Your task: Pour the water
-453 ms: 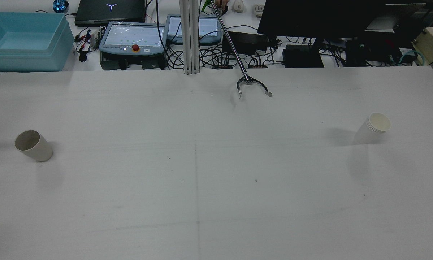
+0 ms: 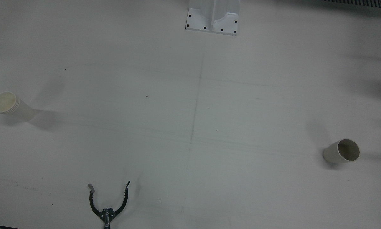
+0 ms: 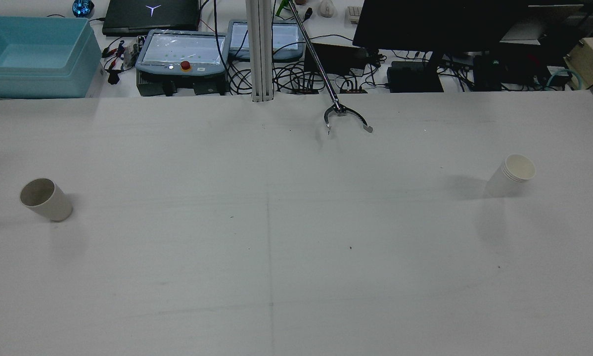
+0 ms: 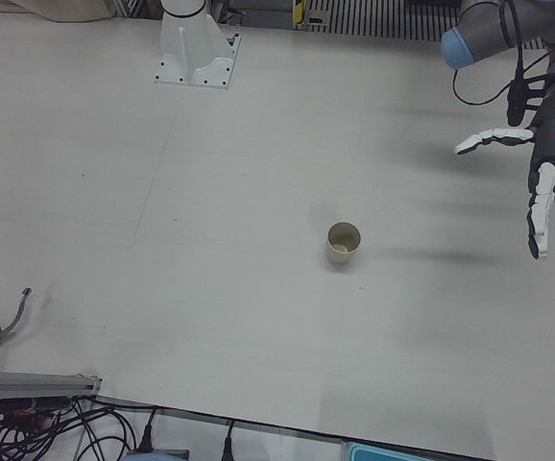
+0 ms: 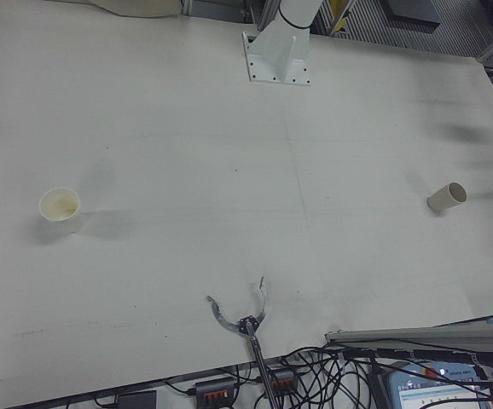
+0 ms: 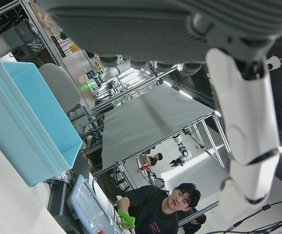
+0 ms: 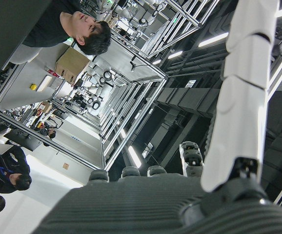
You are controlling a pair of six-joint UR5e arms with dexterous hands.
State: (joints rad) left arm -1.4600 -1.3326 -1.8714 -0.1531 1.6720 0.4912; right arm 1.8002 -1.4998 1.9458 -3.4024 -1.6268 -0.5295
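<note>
On the matte white table (image 3: 296, 277), scuffed with faint grey lines, stand two upright cups far apart. A smooth beige cup (image 3: 45, 199) with a darker inside sits near the robot's left edge; a stack of ribbed-rim paper cups (image 3: 513, 175), pale cream inside, sits near the right edge. Between them, by the operators' edge, a metal grabber (image 3: 344, 116) on a thin rod rests its curved, toothed claws spread on the surface.

The left hand (image 4: 544, 173) hangs above the table, off to the side of the beige cup and well apart from it, its white segmented fingers (image 4: 537, 213) straight and spread, holding nothing. The right hand (image 7: 190, 195) shows only in its own camera: a ribbed grey palm and one straight white finger; whether it grips anything I cannot tell.

Compared with half a second ago, cups and grabber lie in the same places.
</note>
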